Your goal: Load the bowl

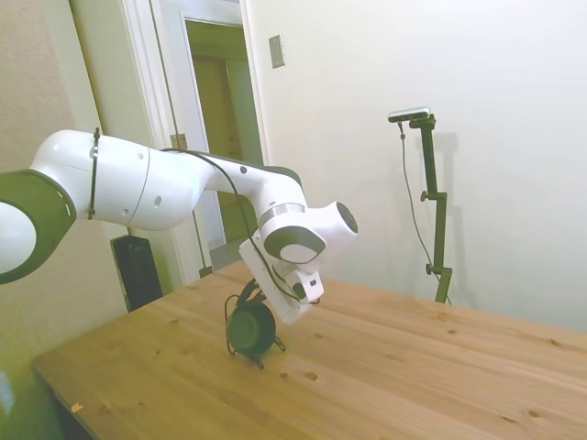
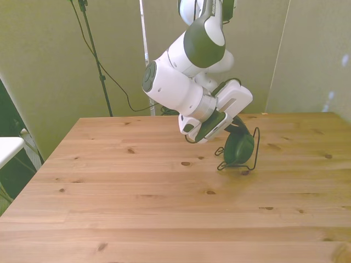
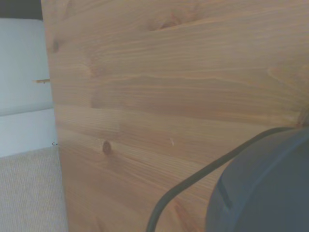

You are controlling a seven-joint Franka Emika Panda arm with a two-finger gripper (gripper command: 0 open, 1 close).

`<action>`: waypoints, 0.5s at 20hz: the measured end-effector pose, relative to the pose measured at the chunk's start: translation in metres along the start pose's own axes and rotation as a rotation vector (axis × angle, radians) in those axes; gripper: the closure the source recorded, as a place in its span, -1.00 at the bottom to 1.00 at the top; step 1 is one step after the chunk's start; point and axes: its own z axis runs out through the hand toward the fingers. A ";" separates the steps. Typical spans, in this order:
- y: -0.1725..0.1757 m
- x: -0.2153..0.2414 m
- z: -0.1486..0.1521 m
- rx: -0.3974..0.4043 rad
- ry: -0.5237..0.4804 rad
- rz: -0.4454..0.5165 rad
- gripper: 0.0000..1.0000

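The dark green bowl (image 1: 250, 327) (image 2: 239, 148) stands on its edge inside a thin black wire rack (image 1: 260, 357) (image 2: 256, 147) on the wooden table (image 1: 413, 367) (image 2: 137, 192). My gripper (image 1: 249, 295) (image 2: 237, 127) is tilted down at the bowl's upper rim, right against it. The hand's white body and the bowl hide how the gripper meets the rim. In the wrist view the bowl (image 3: 265, 193) fills one corner, blurred, with a curved rack wire (image 3: 193, 181) beside it.
The rack stands toward the front view's right, near the table's far edge. Wide bare wood lies at the front view's left and near side. A white surface (image 2: 8, 149) sits beyond the table's edge at the front view's left. The wrist view shows a table edge (image 3: 50, 121) with carpet past it.
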 end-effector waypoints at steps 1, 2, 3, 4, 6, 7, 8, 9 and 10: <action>0.000 0.000 0.000 -0.001 0.001 0.007 -1.00; -0.001 0.000 0.000 -0.004 0.001 0.015 -1.00; -0.001 0.001 0.000 -0.005 0.002 0.022 -1.00; -0.001 0.000 0.001 -0.007 0.002 0.027 -1.00; -0.002 0.000 0.000 -0.011 0.005 0.034 -1.00; -0.002 0.000 -0.001 -0.014 0.008 0.037 -1.00; -0.002 0.000 -0.002 -0.018 0.015 0.041 -1.00; -0.002 0.000 -0.003 -0.024 0.023 0.046 -1.00; -0.001 -0.002 -0.005 -0.033 0.031 0.051 -1.00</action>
